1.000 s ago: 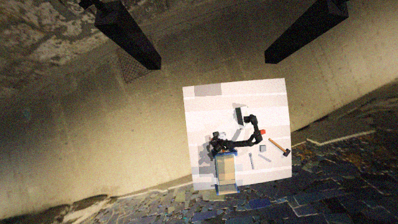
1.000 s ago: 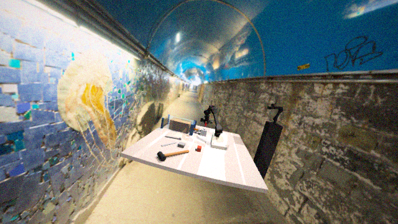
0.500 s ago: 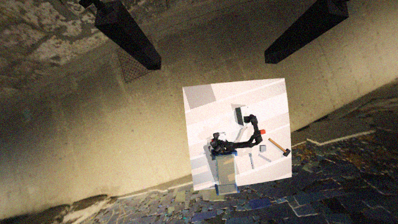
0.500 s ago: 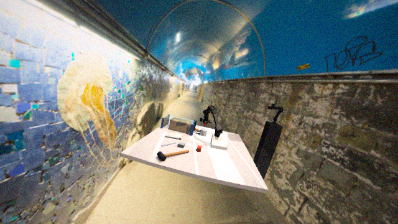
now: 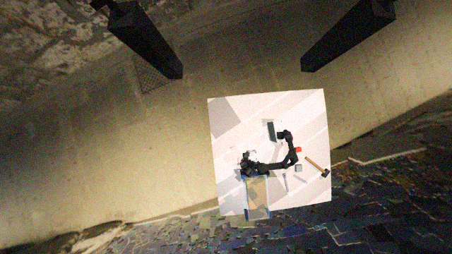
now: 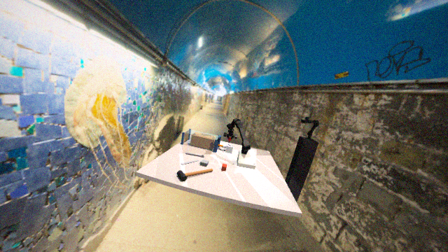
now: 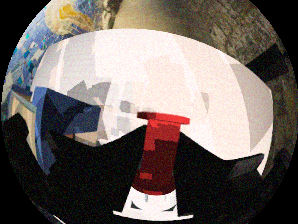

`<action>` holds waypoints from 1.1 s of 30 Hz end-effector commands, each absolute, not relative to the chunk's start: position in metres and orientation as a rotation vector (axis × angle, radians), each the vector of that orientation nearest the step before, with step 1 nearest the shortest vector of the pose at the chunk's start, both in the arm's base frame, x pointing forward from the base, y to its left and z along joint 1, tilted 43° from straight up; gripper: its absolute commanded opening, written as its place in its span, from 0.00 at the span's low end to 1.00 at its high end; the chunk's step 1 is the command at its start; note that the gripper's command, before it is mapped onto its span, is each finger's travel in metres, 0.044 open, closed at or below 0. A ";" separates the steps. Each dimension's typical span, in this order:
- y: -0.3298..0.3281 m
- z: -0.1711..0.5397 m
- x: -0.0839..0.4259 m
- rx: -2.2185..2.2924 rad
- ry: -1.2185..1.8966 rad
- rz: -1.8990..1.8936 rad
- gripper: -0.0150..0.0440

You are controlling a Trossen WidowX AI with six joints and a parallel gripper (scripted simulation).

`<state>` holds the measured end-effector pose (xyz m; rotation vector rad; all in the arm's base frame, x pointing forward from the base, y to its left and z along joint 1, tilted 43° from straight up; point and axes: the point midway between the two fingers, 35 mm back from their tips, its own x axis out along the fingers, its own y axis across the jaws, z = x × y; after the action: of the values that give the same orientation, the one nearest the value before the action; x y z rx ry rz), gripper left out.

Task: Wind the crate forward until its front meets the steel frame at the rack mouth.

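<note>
My gripper (image 5: 245, 164) (image 6: 229, 134) (image 7: 159, 131) is shut on the red grip of the winch handle (image 7: 161, 137) (image 5: 242, 161). It hovers over the winch (image 5: 251, 154) (image 6: 229, 150), just in front of the mouth of the rack. The tan crate (image 5: 256, 192) (image 6: 202, 141) sits flat inside the clear-panelled cubby, between blue frame posts (image 5: 244, 177) (image 6: 218, 143) (image 7: 67, 119). I cannot make out the strap or the handle's key in the winch hole.
On the white bench (image 5: 247, 109) (image 6: 252, 189) lie a hammer (image 5: 318, 166) (image 6: 194, 173), a wrench (image 5: 285, 181), a small bar (image 5: 300, 178), a grey block (image 5: 299, 168) (image 6: 204, 163) and a red cube (image 5: 298, 149) (image 6: 224, 166). The arm's base (image 5: 272, 131) (image 6: 246, 159) stands behind them.
</note>
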<state>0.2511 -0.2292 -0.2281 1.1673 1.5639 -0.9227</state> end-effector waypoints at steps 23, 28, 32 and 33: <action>-0.200 -0.217 0.288 1.193 1.558 -0.869 0.25; -0.197 -0.215 0.292 1.194 1.558 -0.869 0.25; -0.193 -0.213 0.295 1.194 1.558 -0.868 0.25; -0.192 -0.212 0.296 1.194 1.558 -0.868 0.25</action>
<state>0.2838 -0.2071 -0.2186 1.1687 1.5516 -0.9126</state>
